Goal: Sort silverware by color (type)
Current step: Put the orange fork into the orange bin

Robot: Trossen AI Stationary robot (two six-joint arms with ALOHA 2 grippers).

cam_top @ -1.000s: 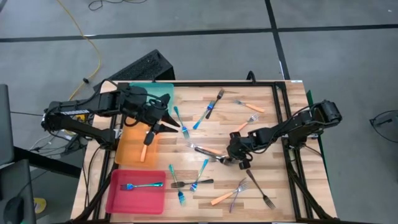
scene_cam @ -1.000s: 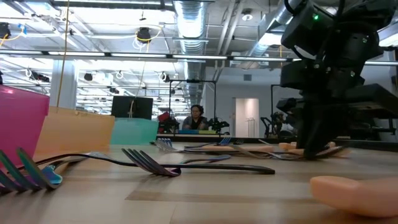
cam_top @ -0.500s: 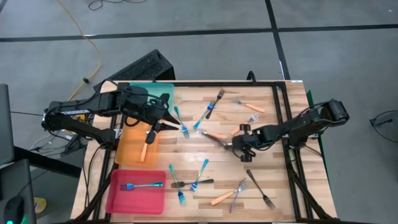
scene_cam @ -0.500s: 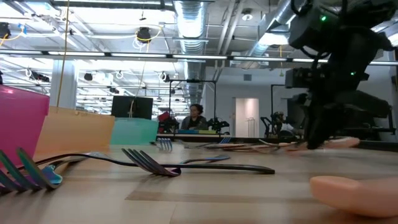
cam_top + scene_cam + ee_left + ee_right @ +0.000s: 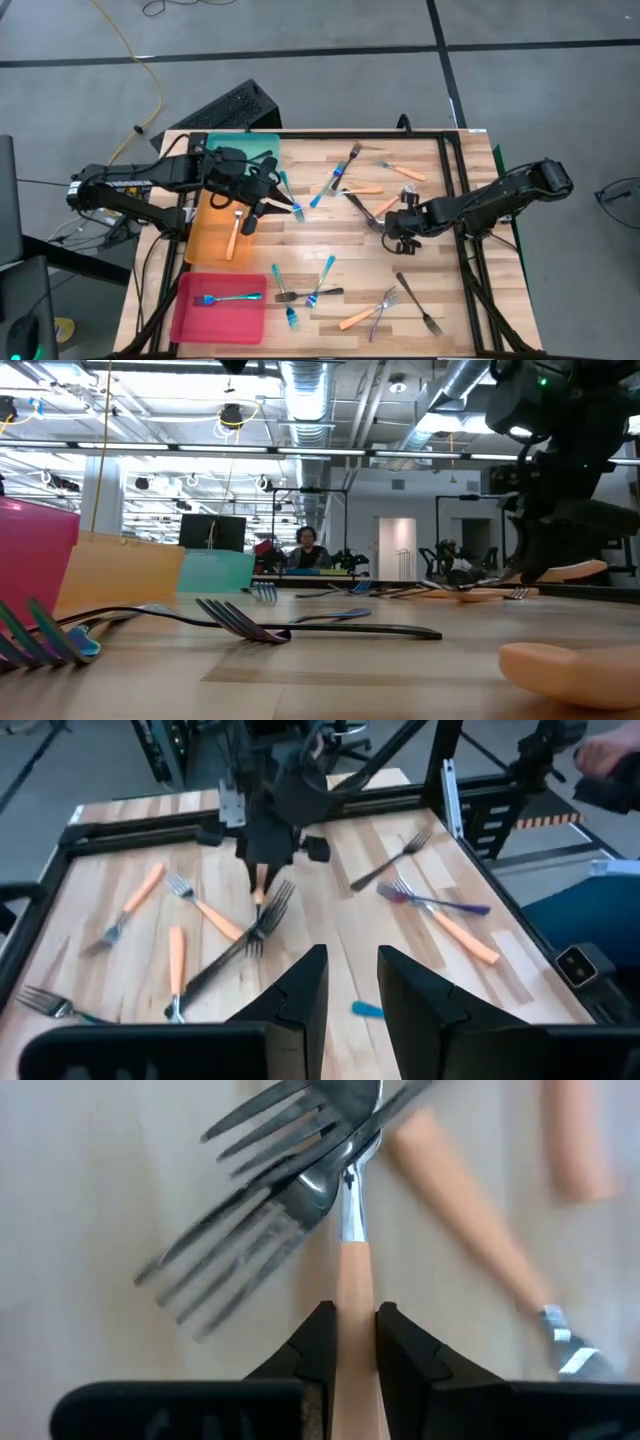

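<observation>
We see right gripper (image 5: pixel 400 224) at table's right-centre, fingers clamped on orange-handled fork (image 5: pixel 347 1295), its tines over a dark fork (image 5: pixel 240 1250), left gripper (image 5: pixel 262 200) over orange tray (image 5: pixel 205 245), fingers apart w/ nothing between.

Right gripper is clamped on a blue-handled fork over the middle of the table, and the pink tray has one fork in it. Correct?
Not quite: the fork in the right gripper has an orange handle, not blue, as the right wrist view shows. The rest stands: the gripper is over the middle of the table, and the pink tray holds one fork.
</observation>
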